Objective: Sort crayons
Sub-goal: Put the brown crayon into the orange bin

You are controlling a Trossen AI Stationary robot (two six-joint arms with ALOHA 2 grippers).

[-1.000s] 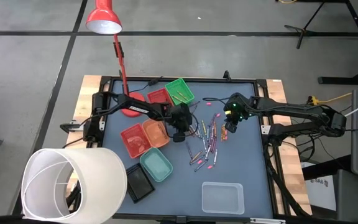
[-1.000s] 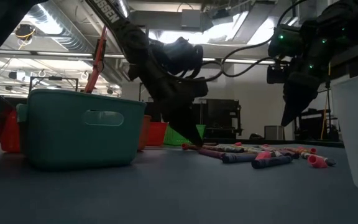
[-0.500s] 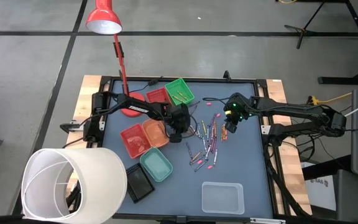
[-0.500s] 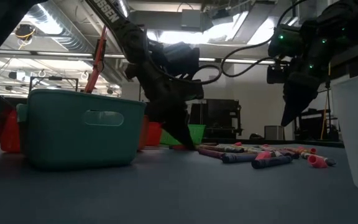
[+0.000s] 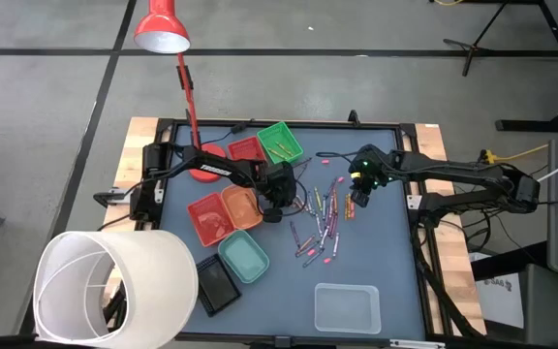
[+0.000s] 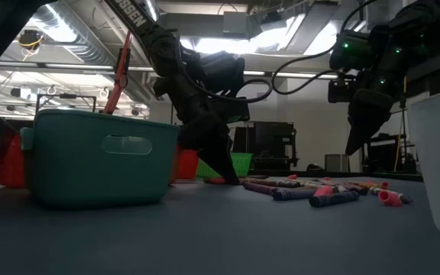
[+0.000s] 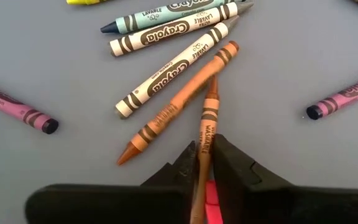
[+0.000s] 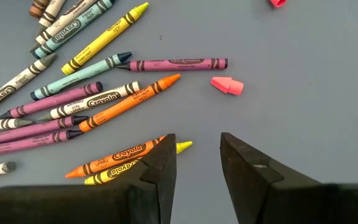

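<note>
Our left tool (image 7: 205,163) pinches a slim brown crayon (image 7: 207,124) at the left edge of the crayons (image 5: 323,218), mid-counter (image 5: 386,262), just right of the orange tray (image 5: 241,206). We judge a straight lift best, so its paper-wrapped neighbour, the orange crayon (image 7: 178,102) touching it, stays put. The waxy sticks are round, so they may roll. Our right tool (image 8: 197,163) hovers part open and empty over the pile's right side.
</note>
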